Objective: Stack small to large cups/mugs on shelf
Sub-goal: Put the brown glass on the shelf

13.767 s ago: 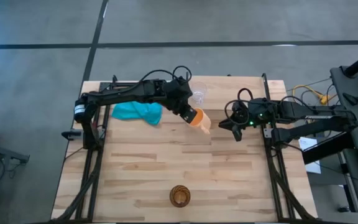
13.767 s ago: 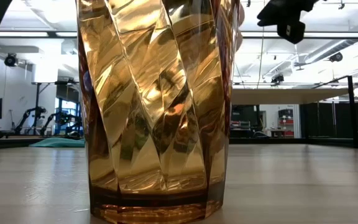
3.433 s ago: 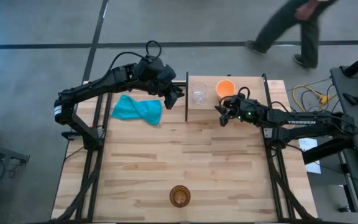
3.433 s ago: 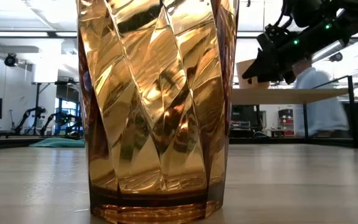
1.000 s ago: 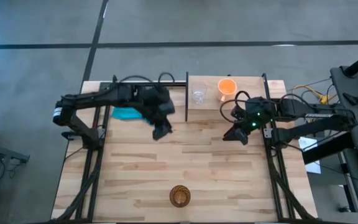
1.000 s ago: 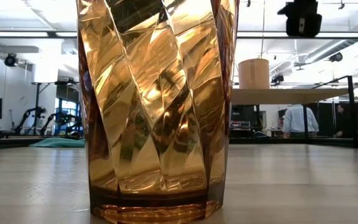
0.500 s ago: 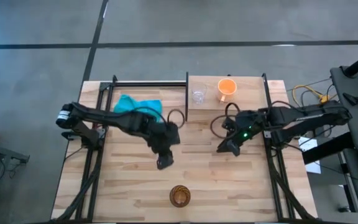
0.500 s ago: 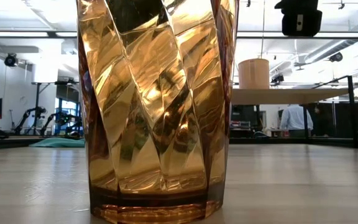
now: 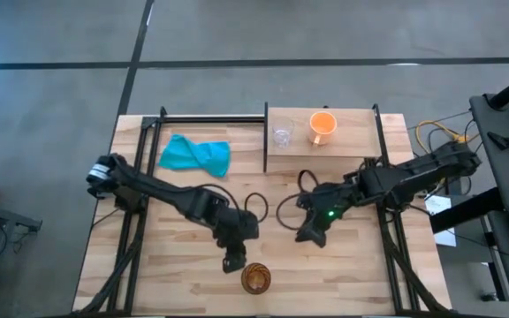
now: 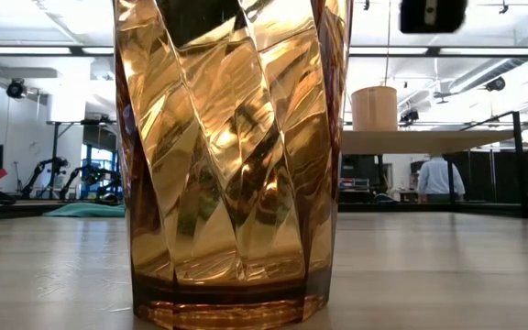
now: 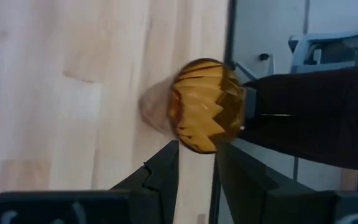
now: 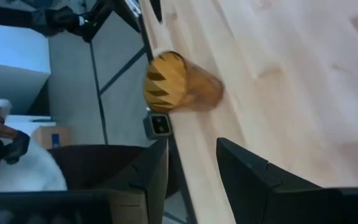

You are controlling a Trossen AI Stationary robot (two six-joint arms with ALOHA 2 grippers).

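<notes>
Both arms have swung down the table (image 9: 175, 291) since half a second ago. From my station I see the left gripper (image 9: 231, 262) now hanging just beside the brown cup (image 9: 255, 279), on the side nearer the shelf, where earlier it sat around mid-table. The right gripper (image 9: 307, 234) has also come closer to that cup but is still well apart from it, up and to its right in the high view.

By size: the plank table carries everything. The shelf (image 9: 347, 141) stands at its far edge, between the black posts. The teal cloth (image 9: 196, 155) lies crumpled on the table to the shelf's left. The brown cup stands upright near the table's front edge, and it fills the low view (image 10: 232, 156). The orange mug (image 9: 322, 124) sits upright on the shelf, and the clear glass cup (image 9: 282, 136) stands just beside it on the shelf's left part, apart from it.

My left wrist camera shows the left fingers (image 11: 166, 171) spread apart, with the brown cup (image 11: 207, 106) just beyond their tips. The right wrist camera shows its fingers (image 12: 247, 168) apart too, holding nothing, the cup (image 12: 176, 84) farther off.
</notes>
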